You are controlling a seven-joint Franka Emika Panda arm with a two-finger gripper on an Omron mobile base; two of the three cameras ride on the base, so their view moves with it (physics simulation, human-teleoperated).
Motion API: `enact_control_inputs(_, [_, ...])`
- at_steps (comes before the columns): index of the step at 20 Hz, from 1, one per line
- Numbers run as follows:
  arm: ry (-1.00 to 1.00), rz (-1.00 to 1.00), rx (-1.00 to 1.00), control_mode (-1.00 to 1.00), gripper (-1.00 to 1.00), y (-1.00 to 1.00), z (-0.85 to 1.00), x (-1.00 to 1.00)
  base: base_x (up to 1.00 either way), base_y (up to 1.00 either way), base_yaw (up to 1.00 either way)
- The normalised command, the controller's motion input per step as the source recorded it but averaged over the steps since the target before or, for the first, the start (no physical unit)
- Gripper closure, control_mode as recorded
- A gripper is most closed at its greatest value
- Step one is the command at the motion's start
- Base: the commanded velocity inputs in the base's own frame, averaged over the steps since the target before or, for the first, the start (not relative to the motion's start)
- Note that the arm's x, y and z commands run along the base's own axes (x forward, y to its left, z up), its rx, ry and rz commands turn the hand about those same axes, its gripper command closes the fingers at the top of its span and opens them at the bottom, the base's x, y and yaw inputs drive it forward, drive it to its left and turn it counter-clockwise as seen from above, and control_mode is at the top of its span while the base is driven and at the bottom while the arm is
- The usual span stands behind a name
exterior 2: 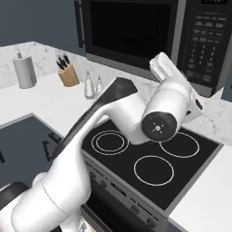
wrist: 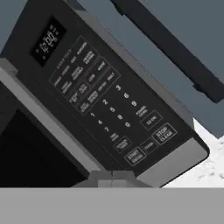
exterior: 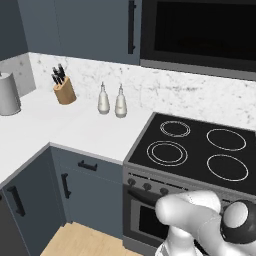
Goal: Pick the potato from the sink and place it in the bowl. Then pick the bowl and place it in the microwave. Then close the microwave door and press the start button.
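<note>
On the microwave [wrist: 109, 109] button panel [wrist: 111, 116] we read a keypad of digits 0 to 9, a key marked "START" and another marked "STOP CLEAR". The display [wrist: 48, 41] shows a time ending in "00".

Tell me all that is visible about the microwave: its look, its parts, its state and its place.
The microwave is a wide black built-in unit, mounted above the stove between blue-grey cabinets. Its door looks shut, with a dark glass window and a grey strip along its edge. At its right side sits a dark button panel with a small clock display, number keys and a start key low down. The shut gripper points at this panel, close to it.
</note>
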Motion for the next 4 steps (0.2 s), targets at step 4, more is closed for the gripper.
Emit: enact_control_inputs(4, [-0.48, 0.0, 0.0, -1.0, 1.0, 0.16, 0.19, -0.55, 0.0, 0.0, 0.0])
